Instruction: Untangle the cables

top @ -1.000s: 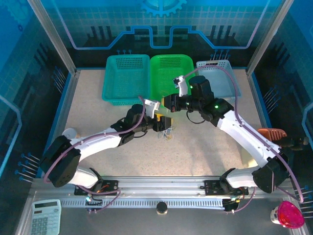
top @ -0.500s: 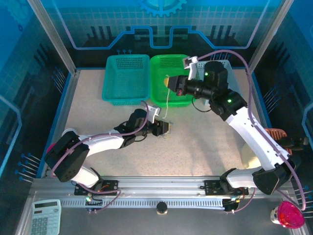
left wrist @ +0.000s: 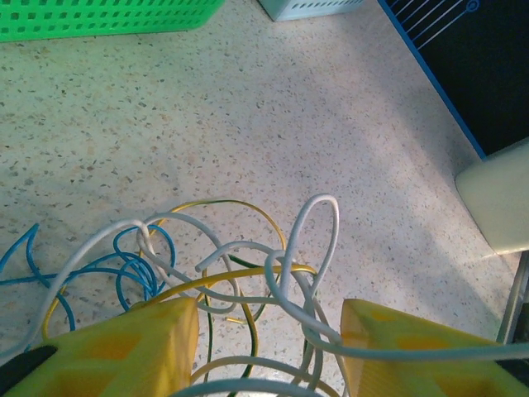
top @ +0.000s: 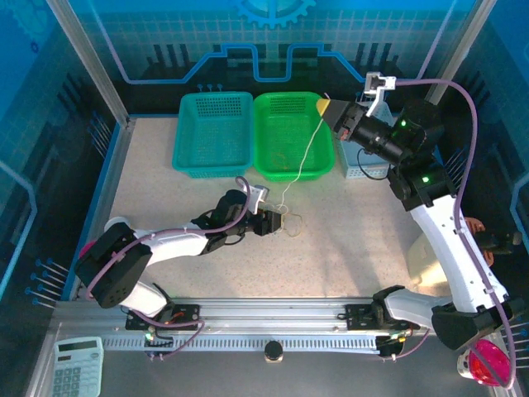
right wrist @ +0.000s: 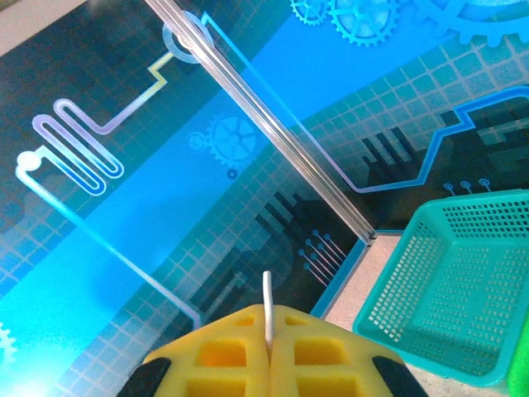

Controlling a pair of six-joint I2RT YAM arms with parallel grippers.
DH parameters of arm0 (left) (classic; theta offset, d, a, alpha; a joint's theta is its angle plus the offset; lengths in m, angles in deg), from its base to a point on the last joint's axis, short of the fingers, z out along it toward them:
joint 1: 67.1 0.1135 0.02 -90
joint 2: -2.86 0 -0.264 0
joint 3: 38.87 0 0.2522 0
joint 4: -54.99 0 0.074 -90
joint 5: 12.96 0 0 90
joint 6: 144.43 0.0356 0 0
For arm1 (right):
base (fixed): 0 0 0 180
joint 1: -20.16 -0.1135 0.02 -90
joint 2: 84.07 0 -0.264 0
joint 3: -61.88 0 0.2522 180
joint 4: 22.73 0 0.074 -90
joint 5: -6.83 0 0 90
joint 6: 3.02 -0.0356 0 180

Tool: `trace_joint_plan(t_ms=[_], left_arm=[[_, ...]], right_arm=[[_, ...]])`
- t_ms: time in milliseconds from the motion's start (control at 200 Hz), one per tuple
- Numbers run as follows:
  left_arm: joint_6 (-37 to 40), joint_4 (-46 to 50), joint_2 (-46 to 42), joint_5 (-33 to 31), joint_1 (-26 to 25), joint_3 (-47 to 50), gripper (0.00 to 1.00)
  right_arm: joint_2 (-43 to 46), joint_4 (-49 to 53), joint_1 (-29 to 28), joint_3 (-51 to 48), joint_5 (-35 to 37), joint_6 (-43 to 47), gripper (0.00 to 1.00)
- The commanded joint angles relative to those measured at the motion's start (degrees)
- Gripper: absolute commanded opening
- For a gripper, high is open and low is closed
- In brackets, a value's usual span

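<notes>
The cables (top: 289,222) lie in a small clump on the speckled table (top: 355,223). In the left wrist view white (left wrist: 318,207), blue (left wrist: 132,265) and yellow (left wrist: 240,279) loops cross each other. My left gripper (top: 274,221) sits low at the clump, open, its yellow fingers (left wrist: 124,347) apart with loops lying between them. High at the back right, my right gripper (top: 326,107) is shut on a white cable (top: 304,157). That strand runs down in a slanting line to the clump. Its end (right wrist: 267,298) pokes out between the closed pads of the right gripper (right wrist: 270,318).
Three baskets stand along the back: teal (top: 213,132), green (top: 289,136) and pale (top: 368,157), the last under the right arm. A calculator (top: 78,368) and a pink object (top: 488,364) lie at the near edge. A beige block (left wrist: 500,203) sits to the right.
My right gripper has risen and swung back-right from the table's middle, pulling the white cable out of the clump. The left gripper stayed at the clump, shifting slightly.
</notes>
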Motion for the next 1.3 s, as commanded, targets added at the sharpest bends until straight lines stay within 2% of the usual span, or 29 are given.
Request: trace_joint_plan(t_ms=[0, 295, 455, 655, 750, 1005, 1096, 1131, 1296], left_arm=[[0.54, 0.15, -0.92, -0.55, -0.24, 0.5, 0.5], [0.06, -0.82, -0.6, -0.77, -0.23, 2.07, 0.5], [-0.4, -1.47, -0.75, -1.04, -0.26, 3.0, 0.5], [-0.47, -1.26, -1.68, -1.06, -0.31, 3.36, 0.53], [-0.64, -0.83, -2.68, -0.7, -0.24, 3.09, 0.58], [-2.31, 1.73, -8.46, -0.41, -0.22, 1.55, 0.81], [-2.57, 3.92, -11.27, -1.4, -0.24, 0.47, 0.9], [-2.34, 4.76, -12.29, -1.64, -0.23, -0.02, 0.99], [-1.47, 9.27, -15.82, -3.02, -0.22, -3.2, 0.99]], right_arm=[[-0.56, -4.53, 1.65, 0.83, -2.24, -2.78, 0.0], [-6.86, -8.64, 8.01, 16.93, -5.88, -8.93, 0.0], [-8.19, -15.29, 11.53, 18.78, -5.57, -15.43, 0.0], [-8.55, -15.81, 13.62, 18.24, -4.2, -16.03, 0.0], [-8.3, -15.26, 14.33, 16.88, -3.29, -14.97, 0.0], [-7.7, -11.67, 15.81, 13.92, -1.28, -10.24, 0.0], [-7.57, -10.78, 16.43, 13.25, -0.4, -8.81, 0.0], [-7.56, -10.51, 16.75, 13.01, -0.09, -8.28, 0.0], [-7.9, -8.84, 18.24, 12.48, 2.0, -5.7, 0.0]])
